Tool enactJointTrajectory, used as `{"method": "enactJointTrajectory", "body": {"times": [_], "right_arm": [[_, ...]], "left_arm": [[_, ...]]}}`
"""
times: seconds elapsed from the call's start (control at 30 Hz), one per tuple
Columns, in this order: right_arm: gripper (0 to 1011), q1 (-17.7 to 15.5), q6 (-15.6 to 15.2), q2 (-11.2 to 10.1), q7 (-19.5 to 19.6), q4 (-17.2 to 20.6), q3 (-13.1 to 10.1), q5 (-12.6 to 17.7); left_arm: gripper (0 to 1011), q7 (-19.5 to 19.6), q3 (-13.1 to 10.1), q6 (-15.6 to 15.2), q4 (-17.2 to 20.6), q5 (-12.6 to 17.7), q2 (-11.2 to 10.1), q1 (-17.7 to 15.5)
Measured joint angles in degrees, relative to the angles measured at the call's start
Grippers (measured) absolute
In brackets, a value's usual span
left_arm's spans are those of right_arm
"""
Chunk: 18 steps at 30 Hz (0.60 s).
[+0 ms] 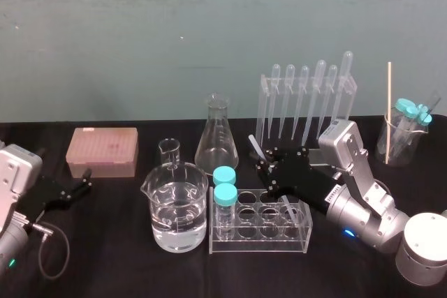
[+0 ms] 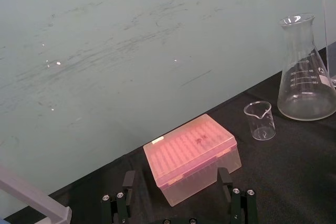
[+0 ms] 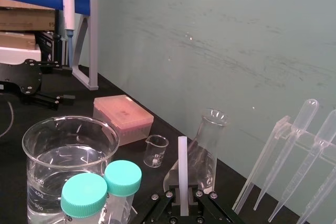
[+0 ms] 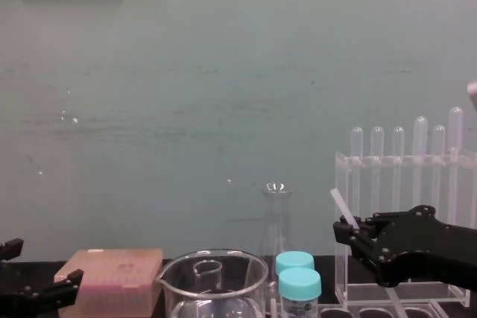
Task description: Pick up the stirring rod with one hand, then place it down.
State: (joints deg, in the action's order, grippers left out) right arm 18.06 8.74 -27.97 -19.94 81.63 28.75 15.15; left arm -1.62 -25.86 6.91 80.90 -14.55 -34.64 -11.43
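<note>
Head view: the right end effector (image 1: 265,169) hovers at 12 o'clock of the clear tube rack (image 1: 260,232), pinched narrow on the stirring rod (image 1: 256,148). The rod is clear of the black worktop (image 1: 119,263) and tilted. Its upper end points to 11 o'clock and its lower end dips toward the rack's open wells; whether it touches the rack cannot be told.

In the right wrist view the rod (image 3: 182,171) stands straight and centred between the two fingers. That grip looks chosen to stop so thin a piece from swinging or slipping. The chest view shows its upper tip (image 4: 341,206) jutting above the black jaws.

The grip appears to be just closing, and lifting the rod and setting it down remain. The glass is crowded here: the Erlenmeyer flask (image 1: 217,134) stands at 10 o'clock of the end effector, and the teal-capped tubes (image 1: 225,190) are at 8 o'clock. The water-filled beaker (image 1: 174,207) is at 9 o'clock of the rack, so a bare patch of worktop will be needed.

The left end effector (image 1: 85,179) rests at 9 o'clock of that beaker, near the pink tip box (image 1: 103,151). Its fingers are spread wide and hold nothing, likely parked because one hand does this job.
</note>
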Motion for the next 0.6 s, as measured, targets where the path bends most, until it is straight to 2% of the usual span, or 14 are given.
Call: {"method": "enactJointTrajectory", "body": {"times": [0.43,0.5,0.6], "right_arm": [[71,0.00,-0.01,0.00,0.00,0.00,0.00,0.00],[71,-0.15,0.20,0.14,0.02,0.00,-0.34,-0.08],[71,-0.80,2.06,0.89,0.34,0.72,-2.31,0.82]], "left_arm": [[1000,0.00,0.00,0.00,0.00,0.00,0.00,0.00],[1000,0.00,0.00,0.00,0.00,0.00,0.00,0.00],[1000,0.00,0.00,0.00,0.00,0.00,0.00,0.00]]}}
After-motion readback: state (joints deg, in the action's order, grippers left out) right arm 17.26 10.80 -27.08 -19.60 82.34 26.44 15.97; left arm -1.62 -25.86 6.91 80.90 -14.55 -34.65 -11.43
